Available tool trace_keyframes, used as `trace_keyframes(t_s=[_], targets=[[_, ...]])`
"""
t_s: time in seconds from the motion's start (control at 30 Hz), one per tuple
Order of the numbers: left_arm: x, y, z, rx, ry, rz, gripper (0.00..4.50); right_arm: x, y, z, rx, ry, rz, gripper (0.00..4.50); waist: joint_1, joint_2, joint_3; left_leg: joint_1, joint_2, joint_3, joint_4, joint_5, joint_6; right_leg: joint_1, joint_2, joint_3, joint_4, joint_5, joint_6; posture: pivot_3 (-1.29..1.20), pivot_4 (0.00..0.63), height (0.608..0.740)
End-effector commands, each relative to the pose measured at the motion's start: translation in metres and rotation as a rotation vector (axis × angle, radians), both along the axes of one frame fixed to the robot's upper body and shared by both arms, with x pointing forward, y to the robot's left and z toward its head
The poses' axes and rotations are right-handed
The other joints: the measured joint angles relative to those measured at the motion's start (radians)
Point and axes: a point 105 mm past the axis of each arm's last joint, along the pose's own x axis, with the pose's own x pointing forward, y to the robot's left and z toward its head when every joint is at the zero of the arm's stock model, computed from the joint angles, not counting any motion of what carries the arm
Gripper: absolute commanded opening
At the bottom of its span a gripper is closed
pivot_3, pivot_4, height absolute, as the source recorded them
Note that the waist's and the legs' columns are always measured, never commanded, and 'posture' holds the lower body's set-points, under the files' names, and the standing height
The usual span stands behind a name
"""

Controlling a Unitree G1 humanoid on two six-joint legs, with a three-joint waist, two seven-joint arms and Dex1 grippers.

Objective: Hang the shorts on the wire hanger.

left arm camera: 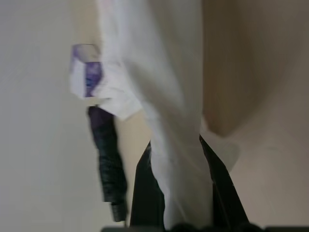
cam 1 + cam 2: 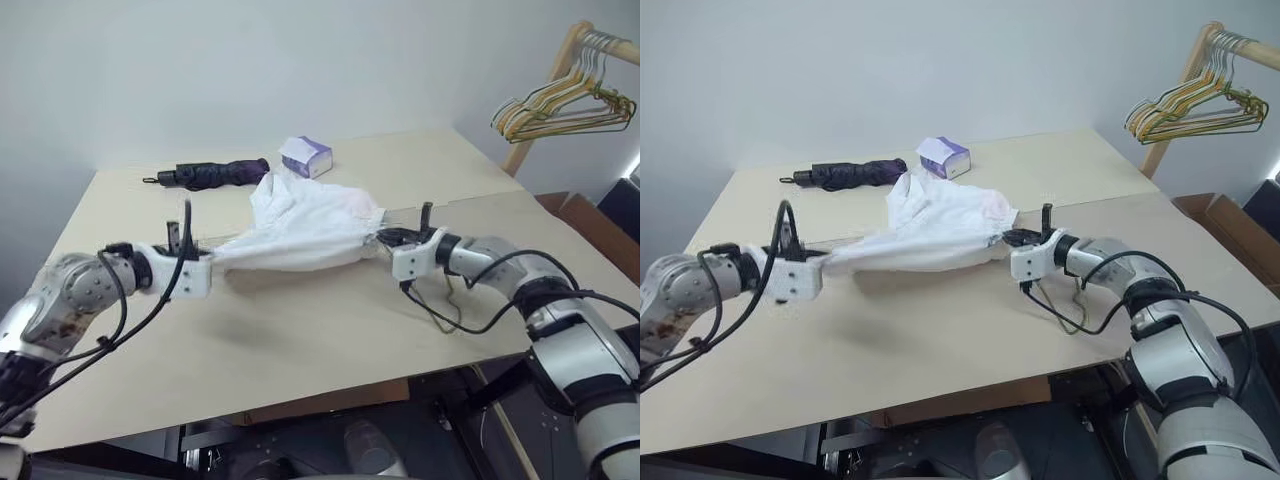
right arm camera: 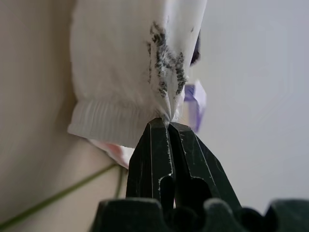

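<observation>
Both grippers, left gripper (image 2: pixel 205 262) and right gripper (image 2: pixel 385 238), clamp the shorts (image 2: pixel 300 228) stretched over the table (image 2: pixel 330 330); the right's thin pinch could slip free, dropping the cloth short of the wire hanger (image 2: pixel 447 300).

The shorts (image 2: pixel 300 232) are white soft cloth with a faint pink tint near one end and a patch of dark speckled marks by the ribbed edge, and they hang stretched out sideways just above the tan tabletop, bunched into a narrow twist at one end and fuller and rumpled at the other. The cloth sags and folds in the middle, its upper fold rising toward the back of the table. The wire hanger (image 2: pixel 447 300) is a thin olive-green wire lying on the table under the pink-tinted end of the shorts, only part of its length visible.
</observation>
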Motion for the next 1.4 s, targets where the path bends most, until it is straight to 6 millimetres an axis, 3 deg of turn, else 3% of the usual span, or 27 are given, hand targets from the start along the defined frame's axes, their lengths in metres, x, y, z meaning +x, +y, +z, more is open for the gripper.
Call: trace_keyframes(t_s=[0.03,0.3,0.47,0.57,0.77,0.87,1.13,1.3,1.4], targets=[[-0.026,0.007,-0.002,0.099,0.147,-0.069,0.03,-0.009,-0.009,-0.003,-0.050,0.000,0.024,0.00,0.000,0.000,0.000,0.000,0.000,0.000,0.000,0.000,0.000,0.000,0.000,0.000,0.000,0.000,0.000,-0.33,0.000,0.740],[-0.089,0.010,-0.025,0.165,0.450,-0.097,0.03,-0.029,-0.013,-0.023,-0.096,0.036,0.043,0.00,-0.011,0.000,0.000,0.002,0.004,0.001,-0.001,0.000,0.000,0.002,0.003,-0.001,-0.003,-0.001,-0.001,-0.35,0.000,0.740],[-0.112,-0.002,-0.033,0.120,0.512,-0.053,0.03,-0.051,-0.018,-0.036,-0.130,0.095,0.073,0.00,-0.007,0.000,0.000,0.002,0.006,0.001,0.000,0.000,-0.001,0.003,0.004,-0.001,-0.004,-0.001,-0.001,-0.34,0.000,0.740],[-0.137,-0.009,-0.040,0.099,0.617,-0.074,0.03,-0.063,-0.024,-0.045,-0.177,0.129,0.095,0.00,-0.006,0.000,0.000,0.002,0.007,0.002,-0.001,-0.001,-0.001,0.004,0.004,-0.002,-0.005,-0.003,-0.001,-0.34,0.000,0.740],[-0.123,-0.005,-0.049,0.075,0.524,-0.011,0.03,-0.055,-0.018,-0.035,-0.130,0.103,0.061,0.00,0.006,0.000,0.000,0.013,0.010,0.002,-0.002,-0.007,-0.011,0.017,0.008,-0.002,-0.010,-0.004,-0.002,-0.33,0.000,0.740],[-0.129,-0.001,-0.053,0.078,0.557,-0.033,0.03,-0.057,-0.017,-0.035,-0.137,0.109,0.071,0.00,0.012,0.000,0.000,0.014,0.010,0.002,-0.003,-0.007,-0.011,0.019,0.008,-0.002,-0.014,-0.005,-0.003,-0.33,0.000,0.740],[-0.155,0.000,-0.057,0.032,0.694,-0.136,0.03,-0.085,-0.017,-0.042,-0.156,0.151,0.135,0.00,0.033,0.000,0.000,0.013,0.010,0.002,-0.003,-0.009,-0.011,0.018,0.008,-0.002,-0.015,-0.005,-0.004,-0.33,0.000,0.740],[-0.151,-0.003,-0.053,0.009,0.663,-0.156,0.03,-0.103,-0.019,-0.048,-0.168,0.186,0.152,0.00,0.052,0.000,0.000,0.013,0.011,0.002,-0.002,-0.010,-0.011,0.018,0.008,-0.002,-0.015,-0.005,-0.004,-0.33,0.000,0.740],[-0.152,-0.009,-0.038,-0.018,0.700,-0.196,0.69,-0.114,-0.022,-0.051,-0.168,0.223,0.142,0.80,0.060,0.000,0.000,0.012,0.011,0.002,-0.002,-0.010,-0.011,0.018,0.008,-0.002,-0.015,-0.005,-0.005,-0.33,0.000,0.740]])
